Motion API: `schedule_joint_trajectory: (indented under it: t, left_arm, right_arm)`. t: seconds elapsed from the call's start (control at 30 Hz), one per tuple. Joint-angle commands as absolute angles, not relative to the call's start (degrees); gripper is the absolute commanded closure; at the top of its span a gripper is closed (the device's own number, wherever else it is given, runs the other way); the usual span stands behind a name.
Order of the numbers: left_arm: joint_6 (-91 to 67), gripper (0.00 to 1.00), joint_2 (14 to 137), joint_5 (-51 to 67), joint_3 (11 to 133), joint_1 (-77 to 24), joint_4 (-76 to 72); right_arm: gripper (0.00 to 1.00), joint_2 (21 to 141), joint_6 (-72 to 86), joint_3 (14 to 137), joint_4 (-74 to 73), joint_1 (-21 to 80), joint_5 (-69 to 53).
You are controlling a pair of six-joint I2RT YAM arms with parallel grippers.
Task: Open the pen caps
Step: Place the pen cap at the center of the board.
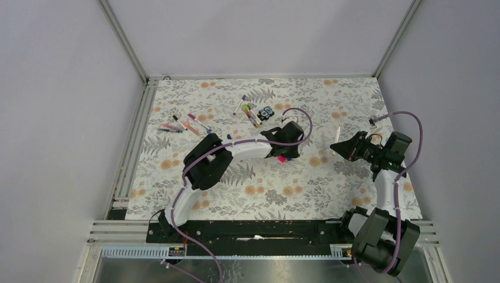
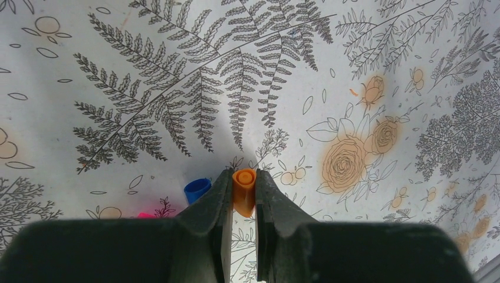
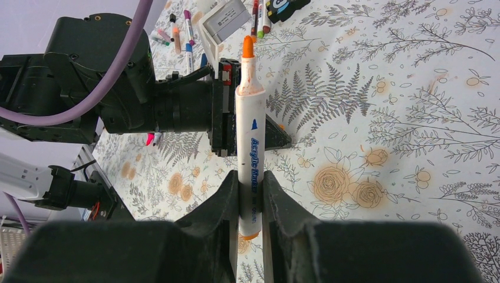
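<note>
My left gripper [image 2: 242, 177] is shut on a small orange pen cap [image 2: 244, 191], held low over the flowered cloth. A blue cap [image 2: 197, 190] and a pink cap [image 2: 144, 215] lie on the cloth just left of its fingers. My right gripper [image 3: 250, 177] is shut on a white pen [image 3: 250, 130] whose bare orange tip points away from it, towards the back of the table. From above, the left gripper [image 1: 284, 152] hangs mid-table and the right gripper [image 1: 349, 147] holds the pen [image 1: 337, 135] to its right, apart from it.
Several capped pens lie at the back left [image 1: 180, 125] and back centre [image 1: 252, 115], beside a small black-and-blue block [image 1: 267, 112]. The left arm [image 3: 118, 88] fills the left of the right wrist view. A metal frame rail [image 1: 132, 141] borders the cloth.
</note>
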State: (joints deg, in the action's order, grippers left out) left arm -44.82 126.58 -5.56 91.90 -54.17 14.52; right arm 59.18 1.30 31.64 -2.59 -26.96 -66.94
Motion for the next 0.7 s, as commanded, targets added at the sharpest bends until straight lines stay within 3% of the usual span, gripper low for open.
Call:
schedule_joint_trajectory:
  t: [0.0, 0.2, 0.67]
  left_arm:
    - [-43.68, 0.90, 124.49, -8.04, 92.73, -53.84, 18.32]
    - [-43.79, 0.86, 124.65, -6.95, 93.09, -53.84, 18.37]
    - [-43.79, 0.65, 125.55, -5.89, 94.17, -53.81, 19.23]
  right_arm:
    - [1.00, 58.49, 0.33, 33.64, -2.63, -27.33, -68.03]
    - [1.00, 58.47, 0.32, 33.62, -2.64, -27.33, -68.18]
    - [1.00, 58.51, 0.29, 33.60, -2.64, -27.41, -68.29]
